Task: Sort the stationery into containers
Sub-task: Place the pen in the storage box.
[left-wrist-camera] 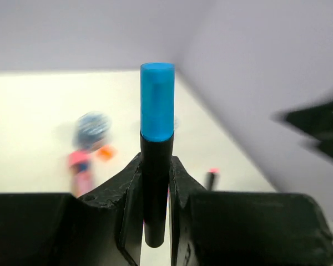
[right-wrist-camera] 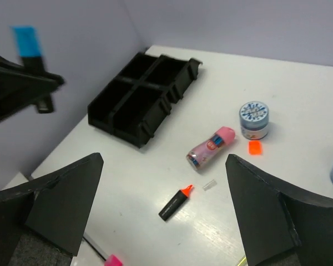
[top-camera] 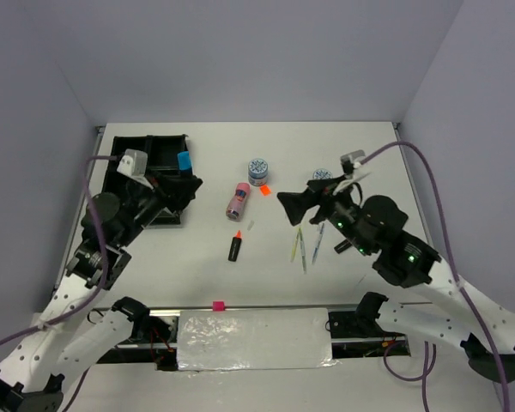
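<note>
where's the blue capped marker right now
The blue-capped marker is clamped cap up in the left gripper; in the top view it shows at the far left, over the right edge of the black organiser tray.

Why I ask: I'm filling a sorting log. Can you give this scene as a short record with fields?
Left gripper: shut on blue-capped marker, near the tray
Right gripper: open, holding nothing
Lying on table: orange-capped marker, pink tube, two tubs, pens, orange square
</note>
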Controlling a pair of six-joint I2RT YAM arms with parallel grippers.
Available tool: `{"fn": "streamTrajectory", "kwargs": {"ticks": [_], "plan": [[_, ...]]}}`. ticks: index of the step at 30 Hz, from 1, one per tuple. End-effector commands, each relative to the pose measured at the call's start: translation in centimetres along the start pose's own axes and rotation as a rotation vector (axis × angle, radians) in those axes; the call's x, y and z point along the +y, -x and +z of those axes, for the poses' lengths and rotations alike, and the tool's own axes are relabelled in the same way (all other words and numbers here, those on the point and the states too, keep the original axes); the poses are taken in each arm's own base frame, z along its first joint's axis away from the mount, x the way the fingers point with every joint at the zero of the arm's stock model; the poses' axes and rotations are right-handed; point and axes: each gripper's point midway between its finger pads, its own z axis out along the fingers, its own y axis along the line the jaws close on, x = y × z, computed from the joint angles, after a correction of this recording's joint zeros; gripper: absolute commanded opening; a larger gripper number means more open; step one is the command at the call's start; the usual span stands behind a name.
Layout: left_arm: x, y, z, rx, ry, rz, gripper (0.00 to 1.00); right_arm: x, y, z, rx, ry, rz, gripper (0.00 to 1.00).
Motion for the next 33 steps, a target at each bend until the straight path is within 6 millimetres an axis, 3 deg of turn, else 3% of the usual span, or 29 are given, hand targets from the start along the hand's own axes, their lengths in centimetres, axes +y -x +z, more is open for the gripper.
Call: {"fn": "streamTrajectory", "kwargs": {"ticks": [1, 3, 4, 6, 8, 11, 12, 15, 16, 17, 20, 22, 26, 31, 33], "plan": [[10.0, -3.8, -2.1, 0.185, 0.520, 0.073, 0.00, -2.6, 1.5, -2.5, -0.050, -0.114, 0.018, 1.00], [13.6, -6.1, -3.7, 0.296, 0.712, 0.078, 0.00, -2.5, 2.1, -3.5, -0.056, -0.105, 0.021, 1.00], [15.4, -6.1, -4.6, 0.300, 0.812, 0.079, 0.00, -2.4, 2.2, -3.9, -0.060, -0.094, 0.028, 1.00], [18.5, -8.3, -6.5, 0.406, 0.971, 0.080, 0.00, -1.8, 1.9, -4.1, -0.053, -0.054, 0.031, 1.00], [21.0, -9.4, -7.9, 0.449, 1.060, 0.063, 0.00, -1.6, 1.2, -4.3, -0.048, -0.028, 0.036, 1.00], [23.2, -10.9, -8.5, 0.531, 1.120, 0.052, 0.00, -1.1, 0.0, -4.4, -0.026, 0.019, 0.034, 1.00], [24.1, -10.5, -9.1, 0.537, 1.159, 0.058, 0.00, -0.9, -0.3, -4.5, -0.022, 0.040, 0.027, 1.00], [26.1, -11.8, -9.3, 0.625, 1.153, 0.054, 0.00, -0.7, -0.8, -4.5, -0.016, 0.058, 0.011, 1.00], [27.1, -11.2, -9.0, 0.613, 1.151, 0.042, 0.00, -0.6, -1.2, -4.6, -0.009, 0.073, 0.006, 1.00], [27.5, -12.2, -8.5, 0.652, 1.123, 0.022, 0.00, -0.4, -1.1, -4.6, -0.015, 0.085, 0.005, 1.00], [28.7, -11.7, -7.0, 0.671, 1.086, 0.030, 0.00, -0.3, -1.6, -4.6, -0.001, 0.096, -0.013, 1.00], [29.4, -11.0, -6.2, 0.669, 1.082, 0.038, 0.06, -0.2, -1.7, -4.6, 0.006, 0.105, -0.026, 1.00], [31.0, -12.3, -5.8, 0.721, 1.093, 0.009, 0.14, -0.1, -2.1, -4.7, 0.020, 0.118, -0.036, 1.00], [32.1, -13.8, -6.0, 0.748, 1.103, -0.037, 0.31, 0.0, -2.5, -4.5, 0.031, 0.123, -0.038, 1.00], [32.4, -13.6, -6.2, 0.738, 1.113, -0.052, 0.45, 0.1, -2.6, -4.3, 0.036, 0.127, -0.039, 1.00]]}}
